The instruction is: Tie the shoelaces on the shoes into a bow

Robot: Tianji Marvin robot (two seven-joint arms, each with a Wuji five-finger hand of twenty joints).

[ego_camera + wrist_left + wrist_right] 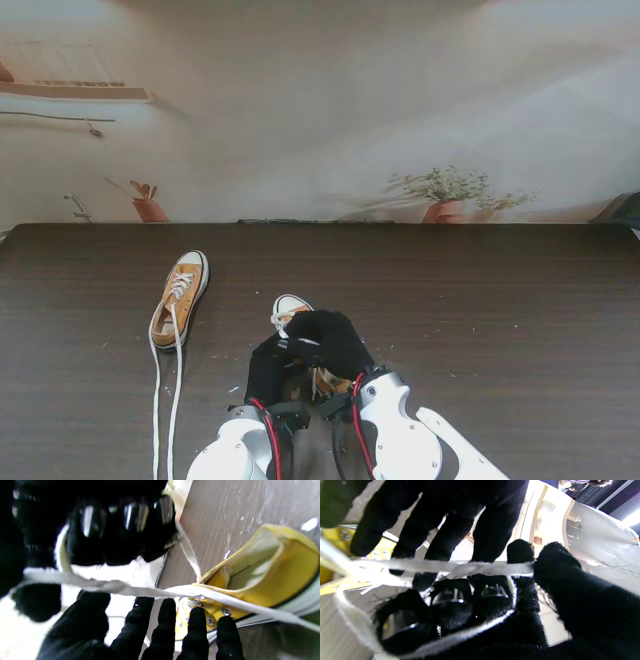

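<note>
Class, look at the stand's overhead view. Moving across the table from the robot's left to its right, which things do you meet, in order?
Loose white laces trailing toward me → yellow sneaker lying apart → left hand → right hand over the second sneaker's white toe.

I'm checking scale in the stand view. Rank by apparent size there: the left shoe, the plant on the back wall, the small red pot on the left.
1. Left shoe
2. Plant
3. Red pot
The wall items lie farther away, so true sizes stay unsure.
</note>
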